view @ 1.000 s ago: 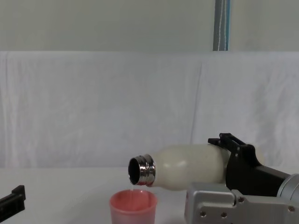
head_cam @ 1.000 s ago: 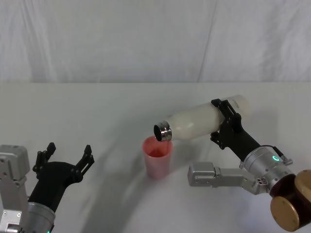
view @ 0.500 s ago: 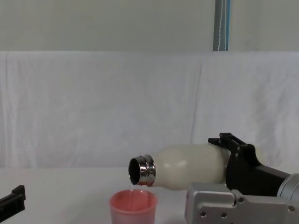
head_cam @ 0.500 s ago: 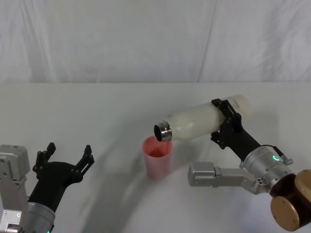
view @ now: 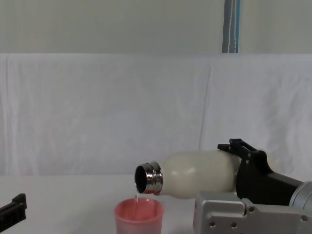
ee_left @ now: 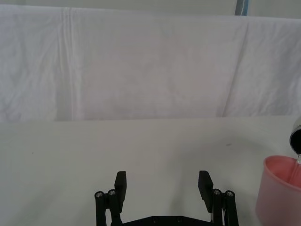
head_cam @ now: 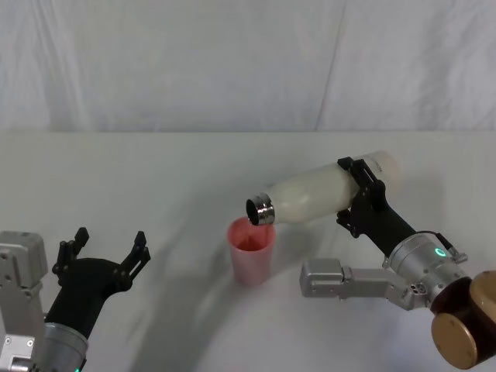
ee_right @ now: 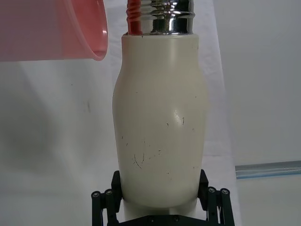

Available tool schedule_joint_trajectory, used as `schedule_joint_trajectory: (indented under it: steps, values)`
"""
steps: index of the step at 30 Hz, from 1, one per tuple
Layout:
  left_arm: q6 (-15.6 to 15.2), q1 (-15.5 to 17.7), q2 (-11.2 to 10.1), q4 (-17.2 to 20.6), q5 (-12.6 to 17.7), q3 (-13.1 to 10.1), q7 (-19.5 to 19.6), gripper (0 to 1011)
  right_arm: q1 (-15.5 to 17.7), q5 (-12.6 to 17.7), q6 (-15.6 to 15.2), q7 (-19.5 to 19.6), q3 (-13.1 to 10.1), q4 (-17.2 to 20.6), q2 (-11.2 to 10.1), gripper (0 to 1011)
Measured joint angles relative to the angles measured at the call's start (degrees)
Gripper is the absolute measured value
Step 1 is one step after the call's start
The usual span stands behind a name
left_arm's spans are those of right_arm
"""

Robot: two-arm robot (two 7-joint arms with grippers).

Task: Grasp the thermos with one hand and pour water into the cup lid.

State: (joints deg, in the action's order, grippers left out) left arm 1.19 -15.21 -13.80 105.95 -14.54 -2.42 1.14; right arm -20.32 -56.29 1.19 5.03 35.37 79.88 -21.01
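Observation:
My right gripper (head_cam: pixel 359 195) is shut on the thermos (head_cam: pixel 318 191), a cream-white bottle held almost level above the table. Its steel neck (view: pixel 147 177) points left and hangs just over the cup lid (head_cam: pixel 250 249), a small pink cup standing upright on the white table. A thin stream of water (view: pixel 137 198) falls from the neck into the cup lid (view: pixel 139 215). The right wrist view shows the thermos (ee_right: pixel 160 122) clamped between the fingers (ee_right: pixel 101 205), with the pink rim (ee_right: pixel 61 33) beside the neck. My left gripper (head_cam: pixel 106 254) stands open at the near left, apart from both, and the cup lid (ee_left: pixel 281 190) shows at the edge of its wrist view.
A white cloth hangs as a backdrop behind the table. My right arm's silver link (head_cam: pixel 349 280) lies low just right of the cup lid. Bare tabletop spreads between my left gripper and the cup.
The thermos is held at the same tilt, and the stream of water into the cup lid shows more clearly. Neither arm has moved.

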Motion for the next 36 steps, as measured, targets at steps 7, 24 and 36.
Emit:
schedule_joint_trajectory:
  steps: [7, 24, 36]
  values:
    - [0.00, 0.00, 0.00, 0.00, 0.00, 0.00, 0.00, 1001, -0.04, -0.21, -0.09, 0.08, 0.04, -0.13, -0.03, 950]
    - [0.00, 0.00, 0.00, 0.00, 0.00, 0.00, 0.00, 1001, -0.01, -0.29, -0.25, 0.12, 0.05, -0.16, 0.00, 950]
    - [0.00, 0.00, 0.00, 0.00, 0.00, 0.00, 0.00, 1001, 0.01, -0.27, -0.25, 0.11, 0.05, -0.21, 0.01, 950]
